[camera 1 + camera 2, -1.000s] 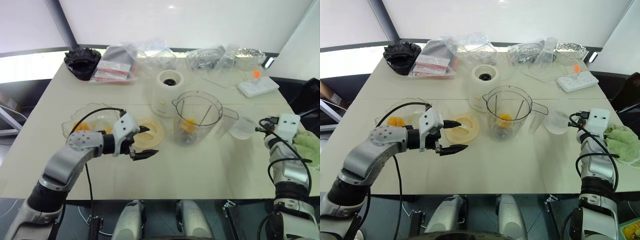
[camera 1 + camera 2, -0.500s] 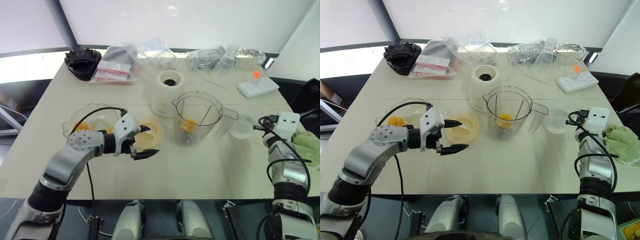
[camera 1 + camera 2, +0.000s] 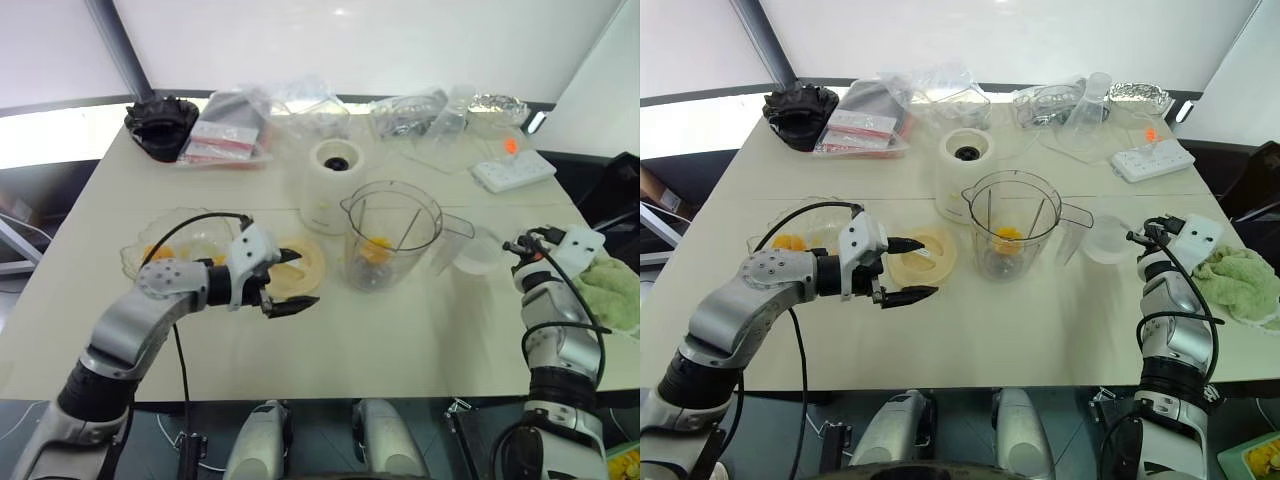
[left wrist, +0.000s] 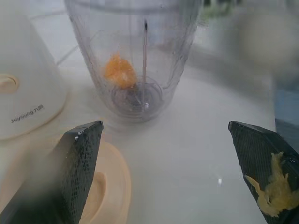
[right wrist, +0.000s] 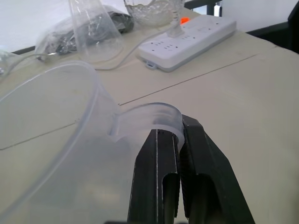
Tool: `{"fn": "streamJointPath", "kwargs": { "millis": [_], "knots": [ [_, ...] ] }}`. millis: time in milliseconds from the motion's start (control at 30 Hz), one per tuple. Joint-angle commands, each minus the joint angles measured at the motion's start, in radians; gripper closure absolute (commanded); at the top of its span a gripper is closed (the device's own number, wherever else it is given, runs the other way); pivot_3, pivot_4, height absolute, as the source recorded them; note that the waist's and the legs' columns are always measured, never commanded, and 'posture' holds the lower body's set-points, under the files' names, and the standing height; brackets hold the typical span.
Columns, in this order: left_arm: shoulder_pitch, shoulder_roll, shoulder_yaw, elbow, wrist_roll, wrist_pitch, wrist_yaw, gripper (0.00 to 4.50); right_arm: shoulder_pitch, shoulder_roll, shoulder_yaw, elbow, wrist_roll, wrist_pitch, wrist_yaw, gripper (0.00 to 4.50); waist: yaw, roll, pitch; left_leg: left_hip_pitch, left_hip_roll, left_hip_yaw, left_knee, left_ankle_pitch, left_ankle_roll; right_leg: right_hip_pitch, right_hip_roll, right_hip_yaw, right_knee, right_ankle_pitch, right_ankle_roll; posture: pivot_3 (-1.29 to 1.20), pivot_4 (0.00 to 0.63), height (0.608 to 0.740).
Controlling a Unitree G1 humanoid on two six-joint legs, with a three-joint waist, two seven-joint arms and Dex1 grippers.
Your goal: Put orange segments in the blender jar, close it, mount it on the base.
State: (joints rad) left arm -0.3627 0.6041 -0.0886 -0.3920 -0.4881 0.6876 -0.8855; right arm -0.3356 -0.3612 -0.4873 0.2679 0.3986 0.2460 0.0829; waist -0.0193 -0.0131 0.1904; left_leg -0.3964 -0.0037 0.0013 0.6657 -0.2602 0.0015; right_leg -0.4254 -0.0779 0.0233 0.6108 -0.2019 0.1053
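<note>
Right now our left gripper (image 3: pixel 908 270) hangs wide open and empty well above the table (image 3: pixel 1040 330), with pulp smeared on one finger (image 4: pixel 268 184). The cream lid (image 3: pixel 923 257) lies just behind it, and the blender jar (image 3: pixel 1013 225) stands upright beyond, to the gripper's right. Our left arm is the nearer one to the lid; the next move, we judge, turns on that. Our right gripper (image 5: pixel 174 144) is pinched shut on the tab of a small clear cup (image 5: pixel 51 126), well right of the jar. The jar is clear and ribbed, handle toward the right arm, one orange segment (image 4: pixel 119 71) by its blade. The base (image 3: pixel 965 172) sits just behind the jar.
</note>
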Motion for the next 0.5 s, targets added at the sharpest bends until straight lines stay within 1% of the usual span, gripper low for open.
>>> {"fn": "streamJointPath", "kwargs": {
  "millis": [33, 167, 300, 500],
  "knots": [
    [-0.022, -0.005, 0.074, -0.002, -0.065, -0.003, -0.006, 0.00, -0.026, -0.003, -0.025, -0.087, 0.033, -0.021, -0.001, 4.46, 0.000, 0.000, 0.000, 0.000, 0.000, 0.000, 0.000, 0.000, 0.000, 0.000, 0.000, 0.000, 0.000, 0.000, 0.000, 0.00, 0.150, 0.740],
    [-0.020, -0.007, 0.107, -0.006, -0.106, -0.014, -0.016, 0.00, -0.031, 0.002, -0.030, -0.103, 0.052, -0.026, -0.003, 4.46, -0.001, 0.000, 0.000, 0.000, 0.000, 0.000, 0.000, 0.000, 0.000, 0.000, 0.000, 0.000, 0.000, 0.000, 0.000, 0.00, 0.150, 0.740],
    [-0.007, -0.024, 0.134, -0.013, -0.125, -0.064, -0.018, 0.00, -0.034, -0.006, -0.032, -0.126, 0.064, -0.015, -0.004, 4.46, 0.000, 0.000, 0.000, 0.000, 0.000, 0.000, 0.000, 0.000, 0.000, -0.001, 0.000, 0.000, 0.000, 0.000, 0.000, 0.00, 0.150, 0.740],
    [0.020, -0.040, 0.136, -0.010, -0.127, -0.100, -0.003, 0.00, -0.056, -0.055, -0.046, -0.187, 0.079, 0.013, -0.009, 4.46, 0.000, 0.001, 0.000, -0.001, 0.000, 0.000, 0.000, 0.000, 0.000, -0.001, 0.000, 0.000, 0.000, 0.000, 0.000, 0.00, 0.150, 0.740]
  ]
}}
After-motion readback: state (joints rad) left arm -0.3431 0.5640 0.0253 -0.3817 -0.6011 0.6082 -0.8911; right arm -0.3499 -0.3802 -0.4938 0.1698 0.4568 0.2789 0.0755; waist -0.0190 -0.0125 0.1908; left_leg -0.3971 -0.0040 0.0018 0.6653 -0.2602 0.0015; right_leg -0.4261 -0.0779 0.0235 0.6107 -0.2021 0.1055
